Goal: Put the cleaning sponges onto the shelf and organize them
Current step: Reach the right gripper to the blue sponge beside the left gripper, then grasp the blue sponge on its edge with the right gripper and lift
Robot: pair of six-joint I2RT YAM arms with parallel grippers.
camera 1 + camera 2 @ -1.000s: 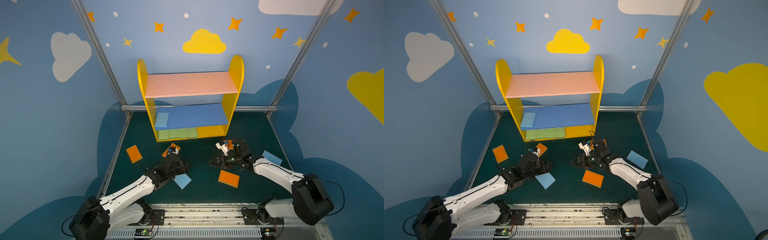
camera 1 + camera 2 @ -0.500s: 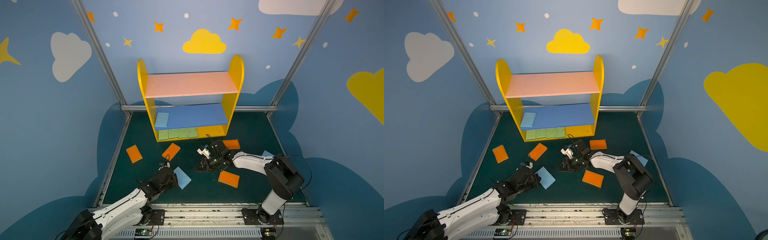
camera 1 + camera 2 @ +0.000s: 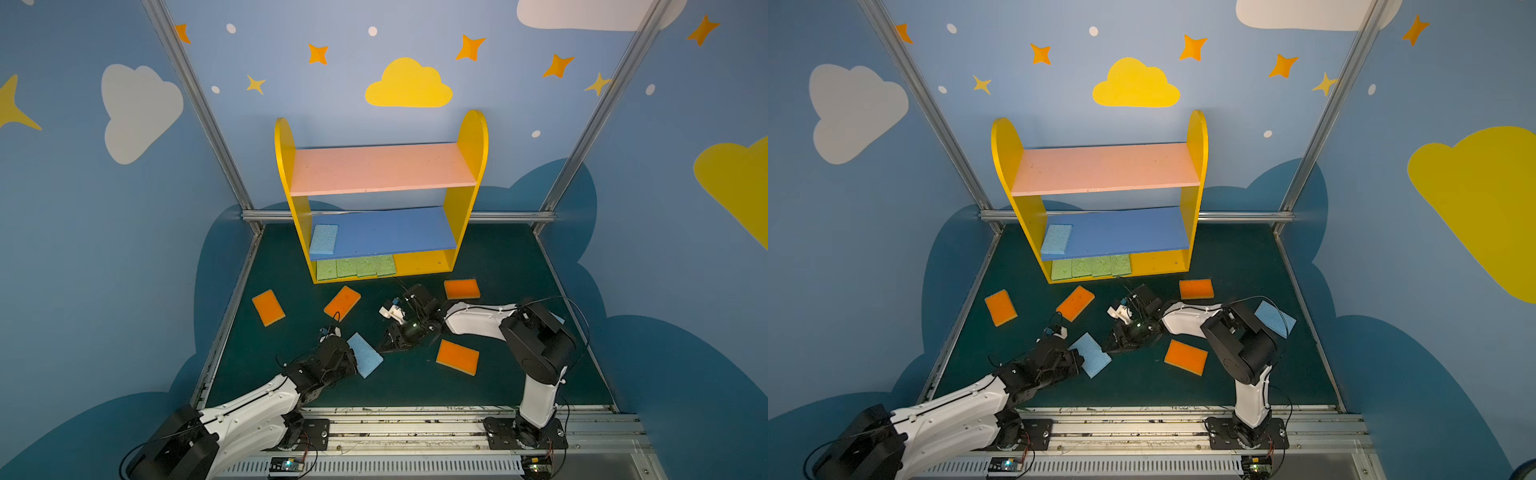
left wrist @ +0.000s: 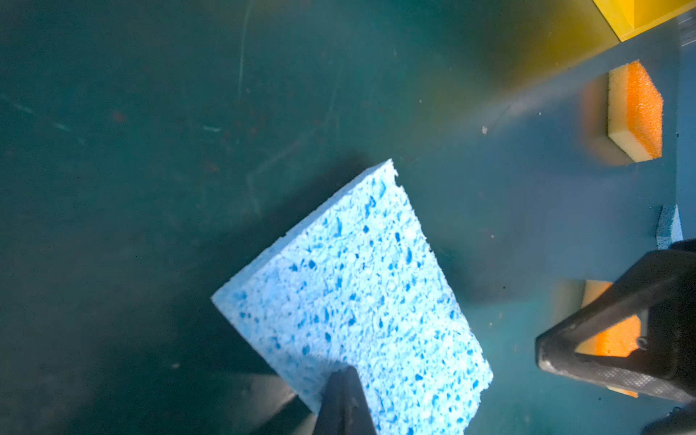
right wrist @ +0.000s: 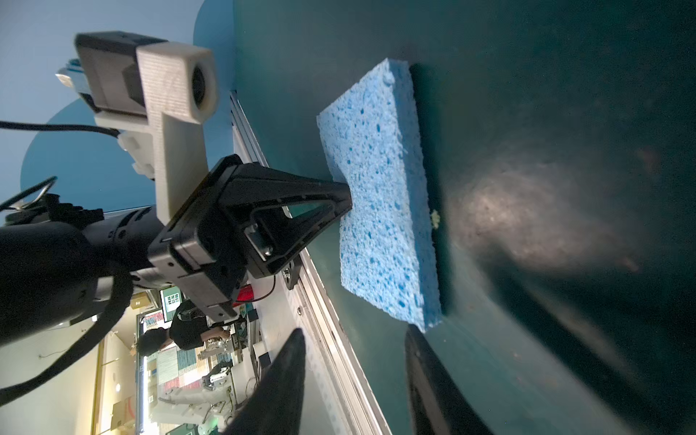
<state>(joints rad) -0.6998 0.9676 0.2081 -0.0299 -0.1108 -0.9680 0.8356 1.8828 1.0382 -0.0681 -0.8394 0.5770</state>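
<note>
Left gripper (image 5: 347, 205) is clamped tight on the edge of a blue sponge (image 3: 368, 355) down by the mat (image 3: 503, 262), well out front of the shelf (image 3: 471, 137), right gripper (image 3: 383, 348) half open at its corner, holding nothing.

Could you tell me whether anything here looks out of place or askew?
Four orange sponges lie scattered at mixed angles on the mat; the left gripper pinches one edge of a light blue sponge, denting it.

L arm (image 3: 257, 405) low, extended fwd; L gripper (image 3: 352, 356) jaws clamped. R arm (image 3: 478, 322) folded at elbow; R gripper (image 3: 384, 347) low, jaws apart
</note>
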